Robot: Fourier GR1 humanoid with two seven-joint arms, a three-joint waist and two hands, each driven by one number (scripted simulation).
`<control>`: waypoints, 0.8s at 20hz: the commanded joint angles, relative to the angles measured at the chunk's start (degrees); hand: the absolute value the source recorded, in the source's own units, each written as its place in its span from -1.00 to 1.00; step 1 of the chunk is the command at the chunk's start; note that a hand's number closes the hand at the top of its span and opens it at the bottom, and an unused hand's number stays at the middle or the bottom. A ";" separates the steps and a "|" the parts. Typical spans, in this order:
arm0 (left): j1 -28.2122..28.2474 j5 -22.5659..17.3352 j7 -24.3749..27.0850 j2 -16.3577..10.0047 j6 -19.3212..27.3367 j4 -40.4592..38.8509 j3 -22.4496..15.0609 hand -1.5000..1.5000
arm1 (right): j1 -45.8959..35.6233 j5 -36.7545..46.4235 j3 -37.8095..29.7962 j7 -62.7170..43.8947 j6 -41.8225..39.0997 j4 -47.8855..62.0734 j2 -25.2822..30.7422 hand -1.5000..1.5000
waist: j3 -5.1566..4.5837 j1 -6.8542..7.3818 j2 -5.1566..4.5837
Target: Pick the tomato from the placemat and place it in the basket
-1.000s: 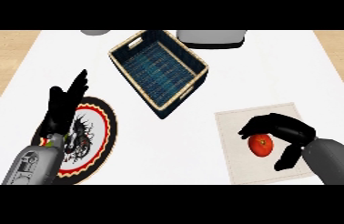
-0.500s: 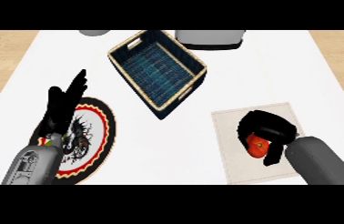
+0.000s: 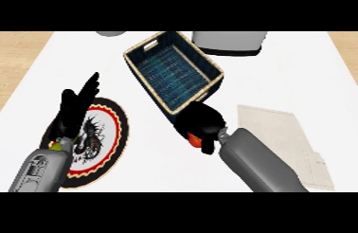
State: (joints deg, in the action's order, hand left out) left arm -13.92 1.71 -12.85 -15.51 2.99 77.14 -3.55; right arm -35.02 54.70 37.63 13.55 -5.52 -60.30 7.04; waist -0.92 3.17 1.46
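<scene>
Okay, my right hand [image 3: 202, 124] sits just about dead centre of the view, fingers curled round the tomato [image 3: 194, 140]. Only a red-orange sliver peeks out under the fingers. The tomato is clear of the placemat [image 3: 276, 128], which lies bare out at 4 o'clock, partly under my grey forearm. The hand is just beside the near corner of the basket [image 3: 171, 71]; I can't tell whether they touch. The basket itself lies tilted toward 12 o'clock, blue weave inside. My left hand [image 3: 73, 108] rests at 9 o'clock, fingers straight and pointing up, over the round patterned plate [image 3: 111, 128]. A grey boxy appliance stands at 1 o'clock on the white tabletop [image 3: 293, 80], just beyond the basket.
</scene>
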 commanded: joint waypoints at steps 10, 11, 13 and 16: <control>-3.35 0.83 -0.15 1.68 -0.46 -1.57 -1.67 0.00 | -8.44 -23.94 6.88 -41.05 3.90 -21.10 -7.00 1.00 | 0.85 3.44 -1.13; -2.47 1.17 0.70 2.00 -0.29 -1.10 -2.17 0.00 | -9.89 -26.19 5.72 -42.76 6.75 -22.30 -7.01 1.00 | 0.85 3.95 -1.18; -4.00 0.18 -0.03 0.81 -1.63 -2.58 -0.94 0.00 | -12.48 -28.98 6.92 -47.69 11.60 -26.10 -7.02 1.00 | 0.78 3.26 -1.12; -3.64 0.89 0.32 2.27 -0.36 -3.12 -1.57 0.00 | -22.38 -33.26 4.59 -56.37 14.80 -28.52 -7.03 1.00 | 0.66 2.82 -0.98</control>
State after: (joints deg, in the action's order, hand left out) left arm -17.55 2.19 -13.08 -14.15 2.06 75.21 -4.82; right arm -49.62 27.41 43.16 -33.45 4.45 -84.33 0.15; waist -0.16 6.39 0.46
